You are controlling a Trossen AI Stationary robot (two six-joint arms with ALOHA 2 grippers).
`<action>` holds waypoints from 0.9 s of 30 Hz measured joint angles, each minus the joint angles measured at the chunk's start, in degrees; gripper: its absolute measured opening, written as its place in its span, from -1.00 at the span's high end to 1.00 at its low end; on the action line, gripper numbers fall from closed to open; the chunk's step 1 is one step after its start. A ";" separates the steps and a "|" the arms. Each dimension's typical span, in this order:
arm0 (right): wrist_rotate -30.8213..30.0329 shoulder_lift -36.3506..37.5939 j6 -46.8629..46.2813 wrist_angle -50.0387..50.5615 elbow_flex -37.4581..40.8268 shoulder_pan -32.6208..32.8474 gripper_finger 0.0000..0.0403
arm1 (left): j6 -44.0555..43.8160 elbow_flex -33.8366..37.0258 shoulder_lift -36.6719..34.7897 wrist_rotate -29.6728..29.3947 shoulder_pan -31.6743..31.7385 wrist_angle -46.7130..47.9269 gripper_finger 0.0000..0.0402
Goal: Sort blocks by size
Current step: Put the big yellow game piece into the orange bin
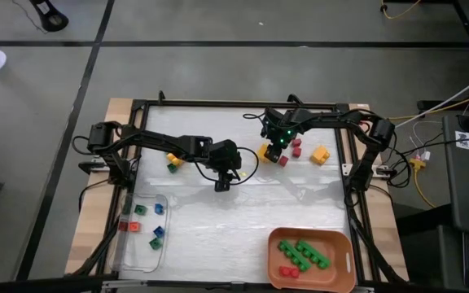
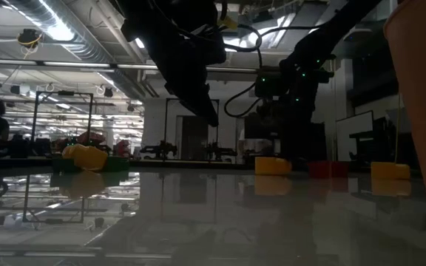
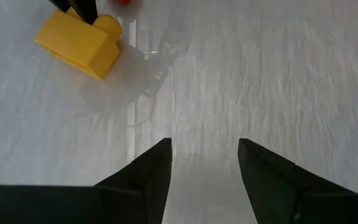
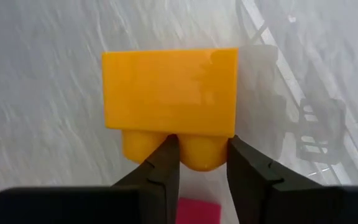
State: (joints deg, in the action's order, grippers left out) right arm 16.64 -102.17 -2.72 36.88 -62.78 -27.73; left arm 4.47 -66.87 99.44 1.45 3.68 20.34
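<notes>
A yellow block (image 4: 169,87) lies on its side on the white table, its two studs toward my right gripper (image 4: 199,163), which is shut on one stud. A red block (image 1: 283,159) lies right beside it; two more red blocks (image 1: 296,146) and a yellow block (image 1: 321,155) lie further right. A yellow and a green block (image 1: 172,161) sit at the left. My left gripper (image 3: 204,155) hangs open over bare table near the middle, with nothing between its fingers. My right gripper pinches one stud (image 4: 202,155) of the yellow block between its two fingertips; one fingertip (image 4: 166,158) stands in the gap between the two studs. The fingers slant steeply down from above. The block rests on the table.
A clear tray (image 1: 122,244) at the near left holds several small blocks in red, green and blue. An orange tray (image 1: 342,273) at the near right holds long green bricks and a red one. Bare table lies between the two trays.
</notes>
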 joint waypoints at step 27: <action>21.63 3.38 -0.80 4.45 -11.45 11.30 0.45 | -6.06 0.00 -21.97 -0.22 0.00 21.99 0.15</action>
State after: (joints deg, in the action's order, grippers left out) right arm 38.27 -98.79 -3.52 41.33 -74.23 -16.42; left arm -1.59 -66.87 77.47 1.23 3.68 42.33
